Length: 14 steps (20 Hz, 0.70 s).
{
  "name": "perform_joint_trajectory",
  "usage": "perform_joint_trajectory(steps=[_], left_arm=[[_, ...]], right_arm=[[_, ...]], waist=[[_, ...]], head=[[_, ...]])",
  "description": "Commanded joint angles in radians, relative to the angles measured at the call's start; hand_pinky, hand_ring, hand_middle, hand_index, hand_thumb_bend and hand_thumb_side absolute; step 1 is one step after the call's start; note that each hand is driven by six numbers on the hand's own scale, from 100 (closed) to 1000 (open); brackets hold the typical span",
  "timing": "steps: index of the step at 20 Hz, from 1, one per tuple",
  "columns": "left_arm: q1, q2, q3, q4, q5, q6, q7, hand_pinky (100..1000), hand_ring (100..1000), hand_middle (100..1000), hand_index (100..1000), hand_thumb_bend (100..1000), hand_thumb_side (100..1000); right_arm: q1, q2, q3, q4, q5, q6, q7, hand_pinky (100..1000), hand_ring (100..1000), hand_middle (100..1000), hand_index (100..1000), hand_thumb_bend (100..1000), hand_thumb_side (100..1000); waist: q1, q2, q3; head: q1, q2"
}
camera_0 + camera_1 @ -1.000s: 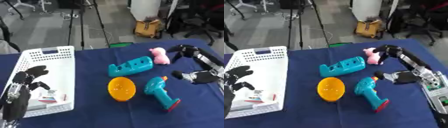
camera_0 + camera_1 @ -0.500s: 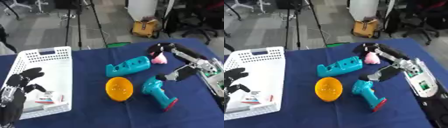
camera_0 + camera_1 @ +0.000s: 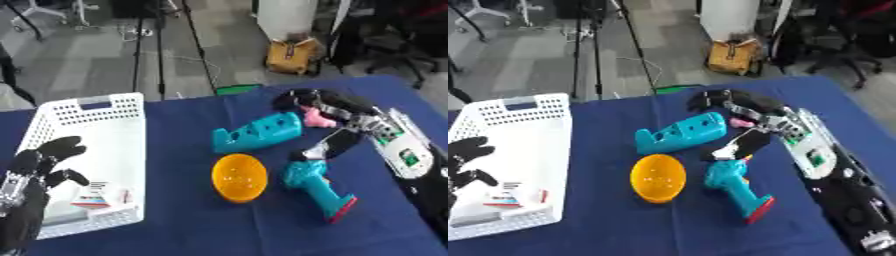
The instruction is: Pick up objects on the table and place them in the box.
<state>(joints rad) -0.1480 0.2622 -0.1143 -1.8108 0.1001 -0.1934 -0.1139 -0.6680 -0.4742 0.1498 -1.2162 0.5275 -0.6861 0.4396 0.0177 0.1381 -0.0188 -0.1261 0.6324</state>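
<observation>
Nearest the camera, the teal toy drill (image 3: 317,187) lies on its side on the blue-clothed counter (image 3: 219,230), its red base pointing toward the near edge; it looks like smooth hard plastic with a chunky pistol shape that could twist or slide out of a grasp taken off-centre. Beside it to the left sits the orange bowl (image 3: 239,177), round, glossy and shallow. At the near left, the left hand (image 3: 39,165) hangs with relaxed fingers over the white perforated box (image 3: 105,107), which already holds a small flat packet (image 3: 98,196). Farther back, the right hand (image 3: 737,107) is spread, holding nothing, its fingers arched over the small pink toy (image 3: 317,117) and its thumb down near the drill. The risk, I judge, is that closing here nudges the pink toy or knocks the teal block with holes (image 3: 258,132) just beside it.
</observation>
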Motion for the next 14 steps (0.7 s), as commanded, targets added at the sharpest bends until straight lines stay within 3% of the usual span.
perform_joint_trajectory(steps=[1, 14], left_arm=[[-0.015, 0.004, -0.003, -0.012, 0.005, -0.002, -0.005, 500, 816, 791, 791, 292, 1000], [-0.018, 0.002, -0.007, -0.012, 0.008, -0.001, -0.01, 500, 816, 791, 791, 291, 1000]], right_arm=[[-0.03, 0.009, -0.003, 0.027, 0.033, -0.161, 0.135, 771, 760, 866, 888, 616, 589], [-0.055, 0.102, 0.035, 0.099, 0.138, -0.218, 0.133, 781, 778, 870, 895, 614, 600]], waist=[[0.001, -0.011, 0.003], [0.002, -0.012, 0.024]], head=[[-0.005, -0.005], [-0.014, -0.002]])
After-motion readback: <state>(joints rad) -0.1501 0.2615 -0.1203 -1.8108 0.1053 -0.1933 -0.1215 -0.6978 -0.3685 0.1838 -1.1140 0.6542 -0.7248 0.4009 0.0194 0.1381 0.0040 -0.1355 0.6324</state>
